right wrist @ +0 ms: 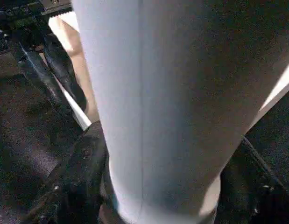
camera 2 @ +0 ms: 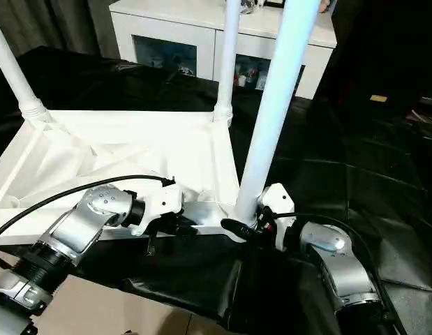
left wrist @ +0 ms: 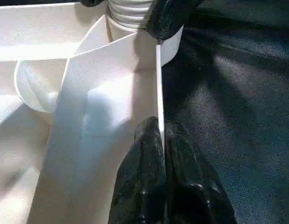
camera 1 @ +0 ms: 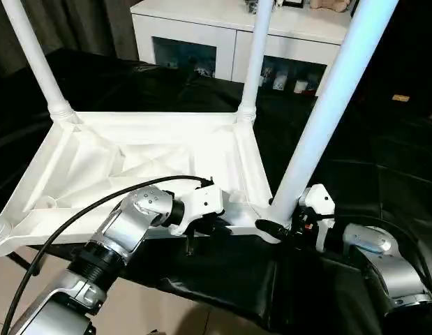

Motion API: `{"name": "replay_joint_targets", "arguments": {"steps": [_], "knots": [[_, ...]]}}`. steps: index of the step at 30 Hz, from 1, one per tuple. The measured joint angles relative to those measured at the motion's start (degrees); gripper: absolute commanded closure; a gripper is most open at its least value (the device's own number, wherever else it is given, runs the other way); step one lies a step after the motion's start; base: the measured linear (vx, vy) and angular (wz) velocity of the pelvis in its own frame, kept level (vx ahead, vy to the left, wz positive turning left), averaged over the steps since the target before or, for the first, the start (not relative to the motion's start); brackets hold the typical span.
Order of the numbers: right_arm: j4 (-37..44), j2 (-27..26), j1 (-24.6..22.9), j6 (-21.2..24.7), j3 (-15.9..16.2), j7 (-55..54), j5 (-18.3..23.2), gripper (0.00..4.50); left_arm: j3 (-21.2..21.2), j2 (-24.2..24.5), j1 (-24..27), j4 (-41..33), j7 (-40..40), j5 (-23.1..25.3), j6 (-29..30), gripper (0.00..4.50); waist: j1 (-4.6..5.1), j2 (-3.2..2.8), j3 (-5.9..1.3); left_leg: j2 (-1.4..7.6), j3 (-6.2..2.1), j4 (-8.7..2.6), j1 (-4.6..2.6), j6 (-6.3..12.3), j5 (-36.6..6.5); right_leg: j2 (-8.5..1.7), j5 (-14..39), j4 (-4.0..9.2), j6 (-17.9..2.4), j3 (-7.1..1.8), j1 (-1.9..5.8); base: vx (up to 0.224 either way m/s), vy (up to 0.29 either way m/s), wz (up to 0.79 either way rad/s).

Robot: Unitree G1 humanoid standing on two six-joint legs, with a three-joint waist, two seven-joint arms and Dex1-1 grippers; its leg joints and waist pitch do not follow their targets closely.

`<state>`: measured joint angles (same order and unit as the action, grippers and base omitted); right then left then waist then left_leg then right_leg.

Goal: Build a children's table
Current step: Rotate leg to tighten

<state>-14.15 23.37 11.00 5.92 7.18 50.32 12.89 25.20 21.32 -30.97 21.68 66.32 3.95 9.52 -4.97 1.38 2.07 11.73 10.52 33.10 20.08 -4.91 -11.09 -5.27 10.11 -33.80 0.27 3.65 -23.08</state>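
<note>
Black sheeting carries the upturned children's table (camera 1: 132,160): three legs stand, left pincer (left wrist: 160,154) pinches its rim, right pincer (camera 1: 289,227) clasps the near leg (camera 1: 327,105), perhaps not seated.

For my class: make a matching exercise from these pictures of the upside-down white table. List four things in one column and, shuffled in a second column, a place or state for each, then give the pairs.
Things
1. left gripper
2. right gripper
3. cabinet
4. black sheet

Places or states
A. stands behind the table, glass-fronted doors
B. pinches the thin near rim of the tabletop
C. spread under the table
D. closed round the base of the near leg

Pairs: 1-B, 2-D, 3-A, 4-C
</note>
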Motion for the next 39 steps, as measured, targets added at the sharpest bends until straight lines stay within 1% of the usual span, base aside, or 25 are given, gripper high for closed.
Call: {"name": "replay_joint_targets", "arguments": {"steps": [2, 6, 7, 8, 11, 12, 14, 15, 17, 20, 23, 24, 26, 27, 28, 29, 30, 32, 34, 36, 38, 39], "knots": [[-0.49, -1.83, -0.01, 0.5, -0.67, -2.17, 0.05, 1.8, -0.19, -0.25, -0.24, 0.85, -1.0, 0.26, 0.03, 4.5, 0.14, 0.05, -0.02, 0.0, 0.02, 0.08, 0.0, -0.09, -0.05, 0.0, 0.01, -0.21, 0.0, -0.06, 0.02, 0.0, 0.0, 0.0], [-2.54, -5.77, 1.25, 2.44, -2.47, -10.56, -0.93, 1.81, -0.85, -3.65, -1.86, 4.8, -6.31, 1.41, 0.88, 4.5, 0.18, 0.16, -0.08, 0.0, 0.02, 0.09, -0.14, -0.18, -0.05, 0.0, 0.11, -0.26, 0.18, -0.07, 0.14, -0.025, -0.004, 0.01], [-3.52, -7.06, 2.22, 2.99, -2.88, -13.48, -1.65, 1.81, -1.25, -4.81, -2.49, 6.14, -7.97, 1.6, 1.62, 4.5, 0.29, 0.17, -0.08, 0.0, 0.02, 0.1, -0.15, -0.21, -0.03, -0.01, 0.12, -0.25, 0.19, -0.07, 0.16, -0.056, -0.004, 0.0], [-5.28, -9.45, 3.81, 4.06, -3.86, -18.3, -2.41, 1.81, -1.77, -6.6, -3.54, 7.96, -10.43, 2.15, 2.85, 4.5, 0.6, 0.19, -0.08, -0.01, 0.0, 0.11, -0.14, -0.24, -0.01, -0.01, 0.12, -0.21, 0.19, -0.06, 0.15, -0.059, 0.001, -0.02], [-10.41, -15.65, 8.7, 6.17, -6.86, -33.1, -4.69, 1.81, -2.83, -12.72, -6.19, 12.5, -18.59, 3.09, 6.62, 4.5, 1.52, 0.19, -0.08, -0.05, -0.07, 0.2, -0.14, -0.28, 0.02, -0.04, 0.12, -0.06, 0.2, -0.04, 0.14, -0.039, 0.001, -0.01], [-11.74, -16.77, 9.9, 6.45, -7.69, -36.78, -5.03, 1.81, -2.89, -14.69, -6.92, 13.69, -21.15, 3.42, 7.56, 4.5, 1.64, 0.19, -0.08, -0.06, -0.09, 0.23, -0.15, -0.28, 0.02, -0.04, 0.12, 0.0, 0.2, -0.03, 0.14, 0.0, 0.0, 0.0], [-14.9, -18.97, 12.53, 6.33, -9.63, -44.34, -6.36, 1.81, -2.97, -18.45, -8.81, 17.06, -26.28, 3.77, 8.74, 4.5, 1.57, 0.1, -0.12, -0.1, -0.14, 0.24, -0.08, -0.27, 0.02, -0.05, 0.12, 0.2, 0.2, -0.02, 0.17, 0.0, 0.0, 0.0], [-15.72, -19.43, 13.21, 6.26, -10.02, -46.3, -6.69, 1.81, -2.97, -19.37, -9.26, 17.94, -27.48, 3.78, 8.93, 4.5, 1.56, 0.05, -0.14, -0.11, -0.14, 0.21, -0.06, -0.27, 0.02, -0.05, 0.12, 0.28, 0.2, -0.03, 0.22, 0.0, 0.0, 0.0], [-18.07, -20.52, 14.59, 5.07, -11.0, -49.75, -7.19, 1.81, -3.26, -21.17, -10.37, 20.3, -29.63, 3.87, 8.81, 4.5, 1.5, -0.01, -0.17, -0.13, -0.14, 0.21, -0.05, -0.23, 0.03, -0.07, 0.12, 0.36, 0.2, -0.03, 0.33, 0.0, 0.0, 0.0], [-20.85, -20.79, 16.31, 3.66, -11.77, -51.09, -7.82, 1.81, -3.74, -22.43, -11.33, 22.36, -31.08, 4.58, 8.03, 4.5, 1.52, -0.03, -0.19, -0.2, -0.13, 0.21, 0.01, -0.14, 0.09, -0.12, 0.12, 0.39, 0.21, -0.07, 0.35, 0.0, 0.0, 0.0], [-20.81, -21.16, 16.04, 2.47, -12.78, -50.63, -7.62, 1.81, -3.74, -22.49, -11.37, 22.43, -31.14, 4.88, 7.45, 4.5, 1.39, -0.06, -0.19, -0.2, -0.13, 0.19, 0.02, -0.13, 0.1, -0.12, 0.09, 0.39, 0.21, -0.08, 0.36, 0.0, 0.0, 0.0], [-20.71, -21.16, 15.85, 2.05, -13.08, -50.23, -7.36, 1.46, -3.7, -22.46, -11.37, 22.43, -31.14, 4.89, 7.32, 4.5, 1.33, -0.1, -0.19, -0.2, -0.13, 0.16, 0.03, -0.13, 0.1, -0.12, 0.05, 0.38, 0.22, -0.08, 0.37, 0.0, 0.0, 0.0], [-19.83, -21.25, 15.09, 1.13, -13.29, -49.42, -6.97, 1.11, -3.49, -21.93, -11.37, 22.45, -31.3, 5.08, 6.54, 4.5, 1.26, -0.16, -0.19, -0.19, -0.06, 0.11, 0.05, -0.12, 0.1, -0.13, -0.31, 0.35, 0.32, -0.16, 0.36, 0.0, 0.0, 0.0], [-19.02, -22.09, 14.61, 0.53, -12.9, -48.49, -6.75, 1.11, -3.67, -21.12, -11.38, 22.45, -32.03, 5.29, 5.94, 4.5, 1.46, -0.16, -0.2, -0.17, -0.05, 0.02, 0.04, -0.12, 0.1, -0.1, -0.35, 0.35, 0.34, -0.16, 0.32, 0.0, 0.0, 0.0], [-17.84, -22.78, 13.63, -0.42, -11.72, -47.75, -6.78, 0.95, -4.02, -20.05, -11.37, 22.45, -32.4, 5.4, 5.17, 4.5, 1.81, -0.14, -0.17, -0.14, -0.05, -0.07, 0.09, -0.13, 0.1, -0.06, -0.49, 0.34, 0.36, -0.14, 0.2, 0.0, 0.0, 0.0], [-17.36, -23.09, 12.95, -1.18, -10.55, -46.54, -6.76, 0.95, -4.55, -19.15, -11.37, 22.38, -32.97, 5.4, 4.73, 4.5, 2.2, -0.13, -0.15, -0.13, -0.26, -0.11, 0.26, -0.15, 0.11, -0.04, -0.54, 0.35, 0.37, 0.05, 0.09, 0.0, 0.0, 0.0], [-17.21, -22.96, 12.66, -1.2, -9.84, -45.78, -6.78, 0.84, -4.87, -18.29, -11.36, 22.29, -33.28, 5.54, 4.45, 4.5, 2.42, -0.13, -0.14, -0.12, -0.48, -0.12, 0.31, -0.24, 0.16, 0.02, -0.58, 0.35, 0.35, 0.17, 0.01, 0.0, 0.0, 0.0], [-15.9, -22.69, 11.59, -1.21, -8.9, -44.45, -6.9, 0.64, -5.03, -17.25, -11.03, 21.56, -32.9, 5.89, 3.82, 4.5, 2.4, -0.17, -0.11, -0.07, -0.61, -0.26, 0.39, -0.38, 0.24, 0.09, -0.63, 0.34, 0.29, 0.28, -0.1, 0.0, 0.0, 0.0], [-15.01, -21.52, 11.51, -1.23, -8.59, -43.4, -7.04, 0.51, -5.0, -16.41, -10.2, 19.92, -31.82, 5.93, 3.59, 4.5, 2.22, -0.25, -0.06, -0.07, -0.54, -0.4, 0.41, -0.38, 0.25, 0.09, -0.74, 0.34, 0.04, 0.26, -0.16, 0.0, 0.0, 0.0], [-12.21, -17.97, 10.71, -1.55, -7.31, -39.18, -7.19, 0.51, -4.58, -14.04, -8.67, 17.06, -28.42, 5.78, 2.62, 4.5, 1.95, -0.28, -0.04, -0.05, -0.5, -0.44, 0.43, -0.37, 0.26, 0.09, -0.65, 0.34, 0.04, 0.26, -0.22, 0.0, 0.0, 0.0], [-9.79, -13.94, 9.52, -2.37, -6.68, -34.11, -7.46, 0.51, -4.34, -11.04, -7.42, 15.22, -24.51, 5.22, 0.45, 4.5, 1.72, -0.27, -0.03, -0.04, -0.47, -0.43, 0.43, -0.36, 0.26, 0.1, -0.54, 0.34, 0.03, 0.25, -0.22, 0.0, 0.0, 0.0], [-8.93, -13.52, 9.08, -2.71, -6.51, -32.46, -7.58, 0.51, -4.28, -10.0, -7.16, 14.71, -23.02, 4.9, -0.07, 4.5, 1.71, -0.24, -0.01, -0.02, -0.45, -0.43, 0.43, -0.36, 0.26, 0.11, -0.52, 0.35, 0.02, 0.25, -0.23, 0.0, 0.0, 0.0]]}}
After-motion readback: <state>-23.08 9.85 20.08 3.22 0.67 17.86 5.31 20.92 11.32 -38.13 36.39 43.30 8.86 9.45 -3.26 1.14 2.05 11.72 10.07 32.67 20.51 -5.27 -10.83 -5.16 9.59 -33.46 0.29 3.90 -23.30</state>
